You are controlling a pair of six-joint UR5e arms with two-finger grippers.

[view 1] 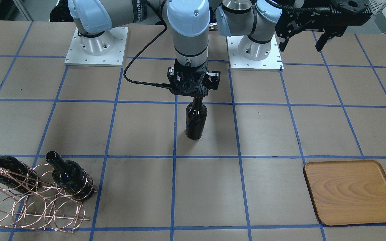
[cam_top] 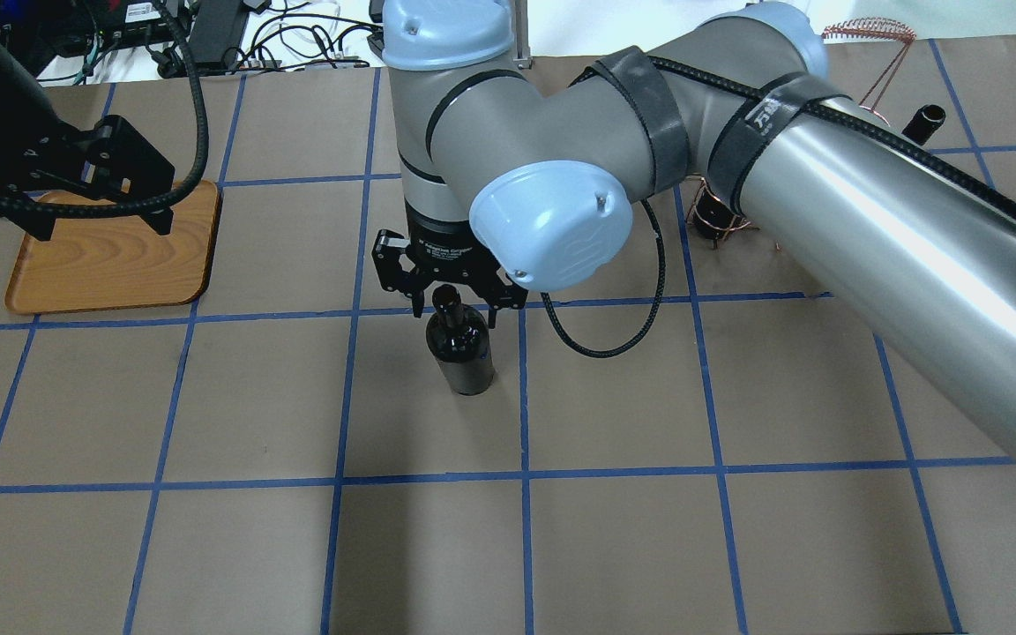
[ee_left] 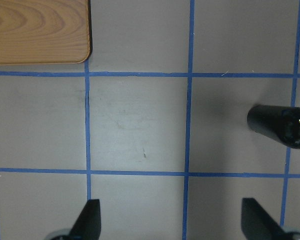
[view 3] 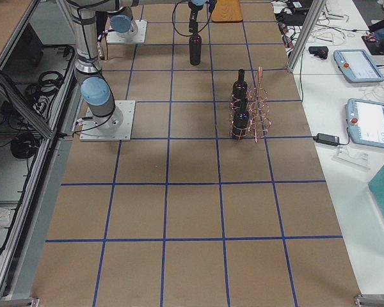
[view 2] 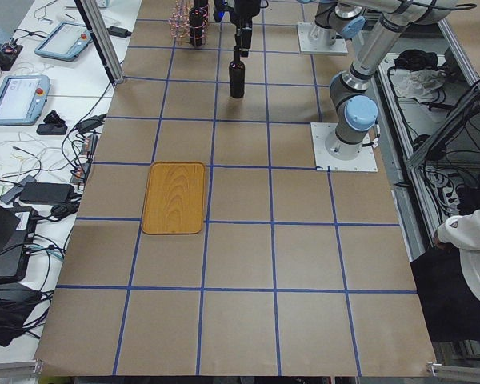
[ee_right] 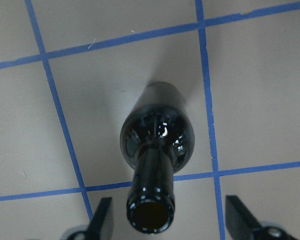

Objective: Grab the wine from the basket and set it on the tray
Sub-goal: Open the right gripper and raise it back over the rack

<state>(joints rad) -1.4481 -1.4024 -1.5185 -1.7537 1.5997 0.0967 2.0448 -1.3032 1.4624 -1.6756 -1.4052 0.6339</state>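
Note:
A near-black wine bottle point(view 1: 196, 117) stands upright on the table's middle, also seen from overhead point(cam_top: 459, 348). My right gripper point(view 1: 198, 93) hangs straight above it, open, its fingers point(ee_right: 102, 222) wide on both sides of the neck point(ee_right: 151, 200) without touching it. Two more bottles point(view 1: 67, 175) point(view 1: 2, 167) lie in the copper wire basket point(view 1: 28, 204). The wooden tray point(view 1: 352, 192) lies empty. My left gripper point(cam_top: 100, 225) is open and empty, held high beside the tray.
The table is brown paper with a blue tape grid. The two arm bases point(view 1: 95, 47) point(view 1: 255, 50) stand at the robot's side. The basket's twisted handle point(cam_top: 870, 35) rises at the far right of the overhead view.

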